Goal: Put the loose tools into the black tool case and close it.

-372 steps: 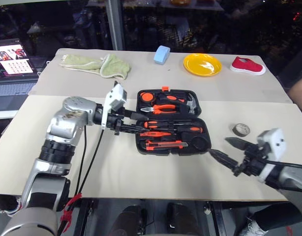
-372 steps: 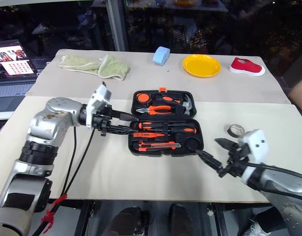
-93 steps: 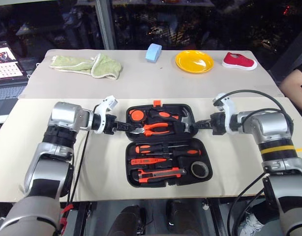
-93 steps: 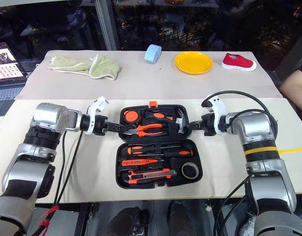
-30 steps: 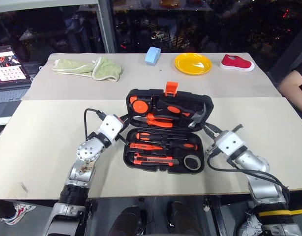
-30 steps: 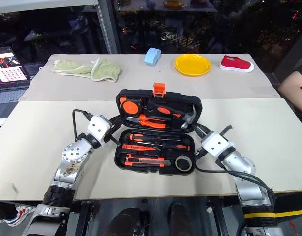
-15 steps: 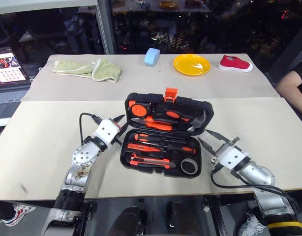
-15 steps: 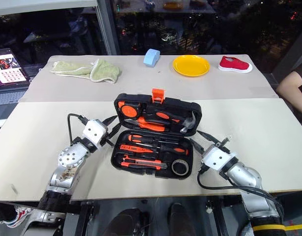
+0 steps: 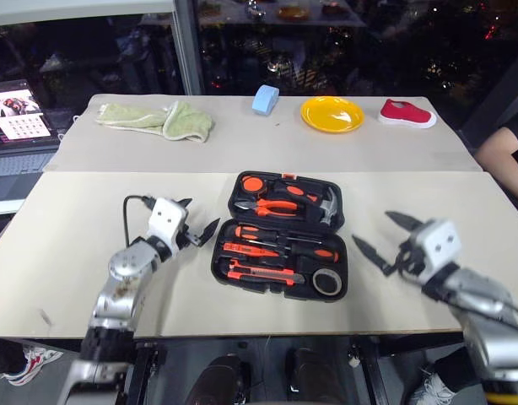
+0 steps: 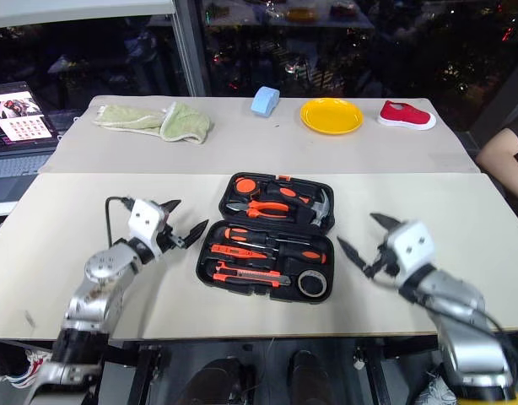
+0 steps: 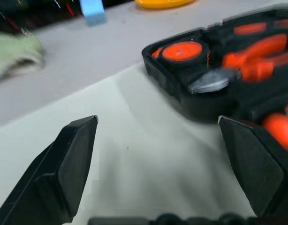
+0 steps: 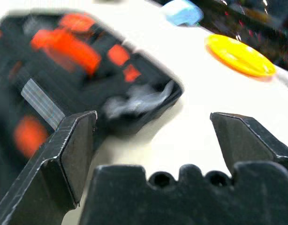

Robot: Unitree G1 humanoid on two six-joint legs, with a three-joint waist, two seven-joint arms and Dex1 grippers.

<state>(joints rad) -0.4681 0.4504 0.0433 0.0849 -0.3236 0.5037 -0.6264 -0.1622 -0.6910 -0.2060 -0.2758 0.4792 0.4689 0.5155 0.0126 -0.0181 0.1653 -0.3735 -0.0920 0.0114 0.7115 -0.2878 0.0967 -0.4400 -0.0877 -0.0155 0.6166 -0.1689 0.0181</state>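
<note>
Your left gripper (image 9: 197, 228): fingers spread wide, nothing between them, just off near-left edge of tool case (image 9: 337, 278).
Your right gripper (image 9: 387, 235): fingers apart, empty, near case's opposite side, not touching.
Tool case: between both grippers, lying open flat on table (image 9: 73, 245).
Inside case: two screwdrivers (image 9: 284, 235), tester (image 9: 242, 249), utility knife (image 9: 255, 271), tape roll (image 9: 327, 283), pliers (image 9: 280, 208), hammer (image 9: 330, 202).
</note>
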